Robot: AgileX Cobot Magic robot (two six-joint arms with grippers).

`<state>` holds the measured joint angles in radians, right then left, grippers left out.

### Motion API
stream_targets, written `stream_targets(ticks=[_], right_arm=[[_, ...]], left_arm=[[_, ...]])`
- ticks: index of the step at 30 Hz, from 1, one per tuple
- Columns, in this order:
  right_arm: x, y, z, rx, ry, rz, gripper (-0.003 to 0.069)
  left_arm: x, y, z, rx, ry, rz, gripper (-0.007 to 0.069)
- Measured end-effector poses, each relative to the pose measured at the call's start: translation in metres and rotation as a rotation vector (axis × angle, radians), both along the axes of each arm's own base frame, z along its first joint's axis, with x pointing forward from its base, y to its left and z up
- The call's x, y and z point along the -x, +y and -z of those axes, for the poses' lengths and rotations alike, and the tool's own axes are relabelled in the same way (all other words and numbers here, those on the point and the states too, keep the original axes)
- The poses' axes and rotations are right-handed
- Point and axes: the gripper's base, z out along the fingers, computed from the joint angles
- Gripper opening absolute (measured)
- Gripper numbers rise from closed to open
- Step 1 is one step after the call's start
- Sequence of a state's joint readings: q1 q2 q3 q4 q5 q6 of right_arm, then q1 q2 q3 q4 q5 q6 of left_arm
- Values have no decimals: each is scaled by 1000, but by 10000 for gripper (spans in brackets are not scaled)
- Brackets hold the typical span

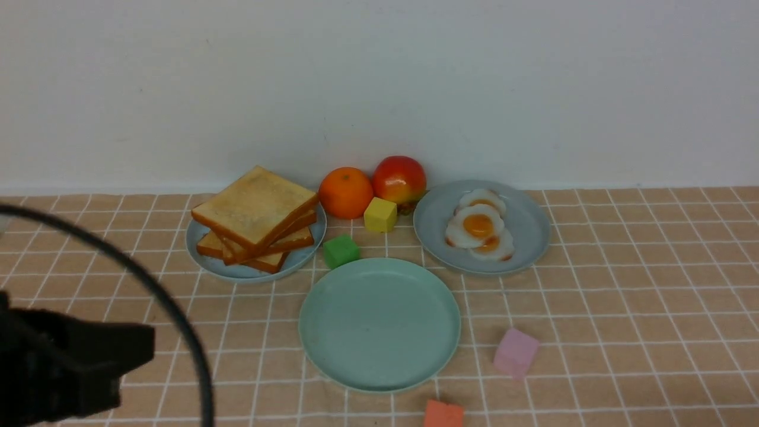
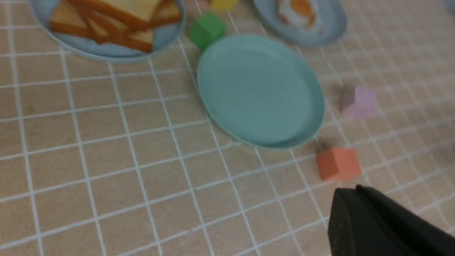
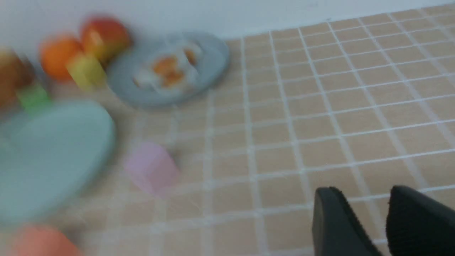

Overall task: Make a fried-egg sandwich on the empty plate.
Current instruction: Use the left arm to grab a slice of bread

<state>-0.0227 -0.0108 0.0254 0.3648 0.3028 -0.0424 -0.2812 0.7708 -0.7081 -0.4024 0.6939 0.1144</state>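
1. The left jaws [image 2: 355, 206] are pressed fully together with nothing between them. They hang over bare tabletop [image 2: 106, 160] at the robot's near edge.
2. The right jaws [image 3: 366, 202] stand moderately apart and empty, with tabletop showing through the gap. They are out of the front view.
3. First target is the toast stack [image 1: 255, 216]. It lies ahead of the left jaws and inward, well apart from them, on a grey-blue plate [image 1: 198, 242]. The left arm is the nearer one, so I'd give it the first slice.
4. The slices are square, so there is no long axis. The top slice sits turned and slightly tilted, with a corner pointing back at the left jaws. My read is to open first, then yaw the wrist to square up on an edge.
5. The mint-green plate [image 1: 379, 326] is empty. It lies ahead and inward of both jaws, closer than the toast.
6. The fried eggs [image 1: 479, 226] are on the second grey-blue plate [image 1: 531, 228], ahead and inward of the right jaws. The right arm is nearer.
7. The run from the left jaws to the toast is open.
8. The green cube [image 1: 340, 250] sits just beside the mint-green plate's far rim, on the toast-to-plate path, so there is a nudge risk.
9. The pink cube [image 1: 516, 353] and orange-red cube [image 1: 443, 414] flank the mint-green plate's near rim on the right-jaws side.
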Motion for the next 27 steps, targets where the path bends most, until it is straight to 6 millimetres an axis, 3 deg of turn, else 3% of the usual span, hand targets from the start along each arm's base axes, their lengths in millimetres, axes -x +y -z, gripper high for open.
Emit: stream_targets(ticks=[3,4,6,8,10,14,15,17,20,21,23,27], right_arm=[[-2,0,-10,-263,-83,41,239],[-2,0,-10,-276,-83,41,239],[-2,-2,-17,-466,-148,78,239],[-1,0,-24,-537,-153,61,239],[3,7,-40,-481,-119,-23,239],[10,24,-100,-228,-2,-229,239],[10,24,-103,-205,9,-236,239],[4,29,-135,-42,169,-334,239],[-9,27,-165,121,383,-408,239],[-9,27,-165,121,383,-408,239],[-20,28,-181,177,476,-452,239],[-34,34,-187,223,512,-511,239]], left_arm=[[-27,-7,2,-29,40,-1,-13],[-31,-8,3,-35,45,-3,-13],[-57,-13,7,-91,74,-4,-13],[-80,-17,11,-159,91,3,-13],[-99,-20,15,-215,101,10,-13],[-153,-32,25,-303,123,30,-13],[-156,-33,26,-308,124,32,-13],[-185,-40,32,-365,118,61,-13],[-223,-47,43,-455,120,98,-13],[-224,-48,46,-457,129,100,-13],[-245,-51,51,-505,116,111,9],[-272,-55,63,-584,67,143,129]])
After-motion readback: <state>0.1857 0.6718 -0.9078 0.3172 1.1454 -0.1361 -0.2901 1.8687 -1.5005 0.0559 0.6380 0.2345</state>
